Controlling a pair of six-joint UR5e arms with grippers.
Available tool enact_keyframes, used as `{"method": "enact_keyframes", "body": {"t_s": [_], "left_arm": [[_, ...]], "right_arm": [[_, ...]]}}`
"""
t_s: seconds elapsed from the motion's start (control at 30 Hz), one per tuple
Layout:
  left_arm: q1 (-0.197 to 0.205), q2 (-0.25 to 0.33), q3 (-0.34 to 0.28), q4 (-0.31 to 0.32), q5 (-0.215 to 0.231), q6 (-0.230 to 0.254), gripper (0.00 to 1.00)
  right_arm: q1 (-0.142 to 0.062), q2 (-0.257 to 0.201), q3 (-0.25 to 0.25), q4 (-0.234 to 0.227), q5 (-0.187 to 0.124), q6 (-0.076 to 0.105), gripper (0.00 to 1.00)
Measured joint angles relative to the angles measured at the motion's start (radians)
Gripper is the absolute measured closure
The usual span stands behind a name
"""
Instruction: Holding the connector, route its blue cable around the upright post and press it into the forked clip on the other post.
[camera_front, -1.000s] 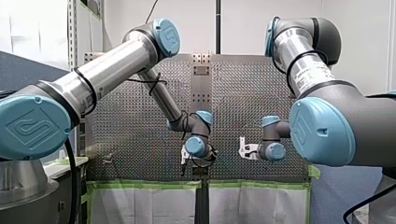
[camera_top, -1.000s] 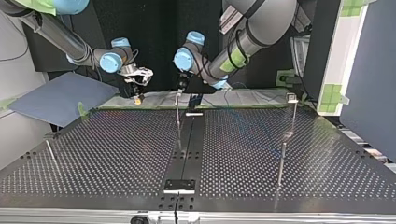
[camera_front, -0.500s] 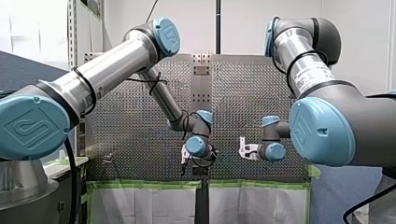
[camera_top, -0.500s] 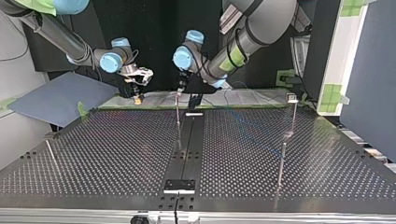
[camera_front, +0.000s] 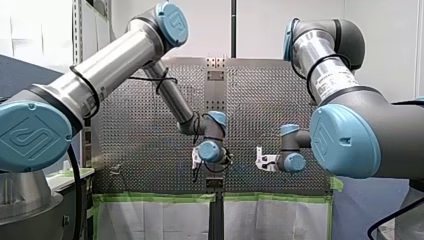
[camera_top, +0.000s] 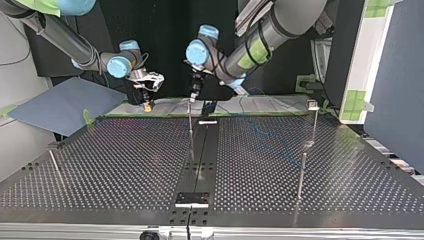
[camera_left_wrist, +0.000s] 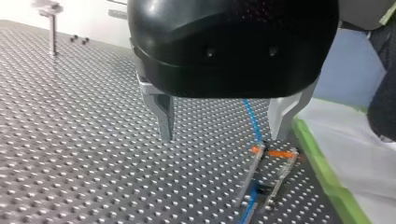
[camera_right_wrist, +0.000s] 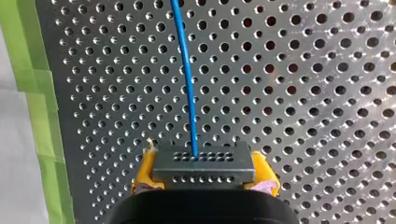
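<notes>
Left arm (camera_front: 115, 65) has lifted: in the front view its wrist sits higher than a second ago and the elbow joint is up too. Right arm (camera_front: 325, 75) hasn't budged.

Left pincer (camera_left_wrist: 223, 122): metal fingers (camera_left_wrist: 164, 114) spread wide, nothing between them, hovering clear of the table (camera_left_wrist: 84, 140). Forked clip (camera_left_wrist: 270, 161) sits just below and ahead of one finger, orange at the prong tips. Blue cable (camera_left_wrist: 252, 120) runs over the table to the fork and shows again between the prongs lower down. Can't tell if it's fully seated. Top view puts this pincer directly over the thin central post (camera_top: 190, 125), near the far table edge. Second post (camera_left_wrist: 52, 28) stands well apart, further out.

Right pincer (camera_right_wrist: 204, 176): yellow pads (camera_right_wrist: 145, 170) clamped on the dark connector (camera_right_wrist: 203, 162), one pad per side. Cable exits the connector's holed face near the middle and runs straight away across the perforated plate. Green tape (camera_right_wrist: 37, 107) lines the table edge beside it. In the top view this pincer is at the central post's left, apart from it, by the far edge.
</notes>
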Motion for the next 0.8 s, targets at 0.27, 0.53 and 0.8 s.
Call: {"method": "enact_keyframes", "body": {"t_s": [0.27, 0.53, 0.8], "left_arm": [[-0.022, 0.073, -0.074, -0.031, -0.057, 0.023, 0.0], [-0.035, 0.151, -0.151, -0.038, -0.072, 0.015, 0.0], [-0.039, 0.226, -0.226, -0.015, -0.071, -0.005, 0.0]], "right_arm": [[-0.004, 0.001, 0.0, -0.003, 0.0, 0.003, 1.0], [-0.003, 0.001, 0.0, -0.004, 0.0, 0.006, 1.0], [-0.004, 0.001, -0.001, -0.006, 0.0, 0.007, 1.0]]}}
